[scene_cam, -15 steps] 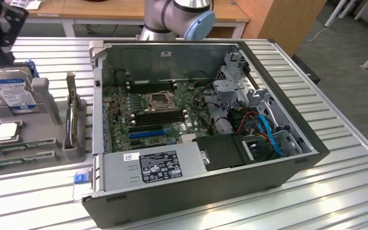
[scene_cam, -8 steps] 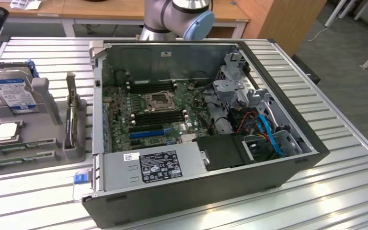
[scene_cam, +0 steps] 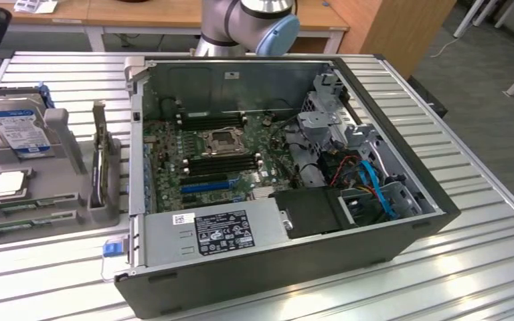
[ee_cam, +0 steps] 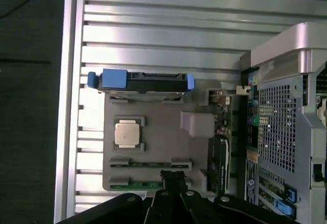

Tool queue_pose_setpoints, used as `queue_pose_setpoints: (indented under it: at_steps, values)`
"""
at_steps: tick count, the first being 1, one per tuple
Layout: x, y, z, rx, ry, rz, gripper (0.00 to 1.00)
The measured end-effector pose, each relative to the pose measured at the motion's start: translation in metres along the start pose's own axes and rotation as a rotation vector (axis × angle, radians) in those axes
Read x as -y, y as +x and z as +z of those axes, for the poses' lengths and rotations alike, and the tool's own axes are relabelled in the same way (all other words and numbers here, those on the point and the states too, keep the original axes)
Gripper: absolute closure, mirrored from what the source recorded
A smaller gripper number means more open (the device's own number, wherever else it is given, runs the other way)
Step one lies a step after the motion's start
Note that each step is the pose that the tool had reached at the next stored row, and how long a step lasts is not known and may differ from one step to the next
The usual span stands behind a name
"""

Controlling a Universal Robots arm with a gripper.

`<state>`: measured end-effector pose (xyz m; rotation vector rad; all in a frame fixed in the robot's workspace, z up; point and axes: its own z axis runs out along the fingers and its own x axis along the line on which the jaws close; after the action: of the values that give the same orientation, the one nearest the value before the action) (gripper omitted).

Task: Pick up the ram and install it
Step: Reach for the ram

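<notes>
We see our gripper with its two fingers pressed tight together, and there is nothing in them. Its tip hangs over the gray holder, right by the two green ram sticks, which stand on edge side by side in their slots near the square silver processor chip. The holder sits on the metal table just beside the open computer case, with the hard drive at the end away from the sticks.
</notes>
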<state>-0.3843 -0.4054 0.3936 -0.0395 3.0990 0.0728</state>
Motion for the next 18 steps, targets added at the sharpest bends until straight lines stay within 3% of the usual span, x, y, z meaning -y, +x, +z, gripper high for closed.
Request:
queue_pose_setpoints:
  at_steps: [11, 14, 18]
  values:
    - [0.0, 0.0, 0.0, -0.009, -0.0082, -0.195, 0.89]
    - [0.0, 0.0001, 0.0, -0.0091, -0.0083, -0.196, 0.89]
    - [0.0, 0.0001, 0.0, -0.0063, -0.0058, -0.135, 0.89]
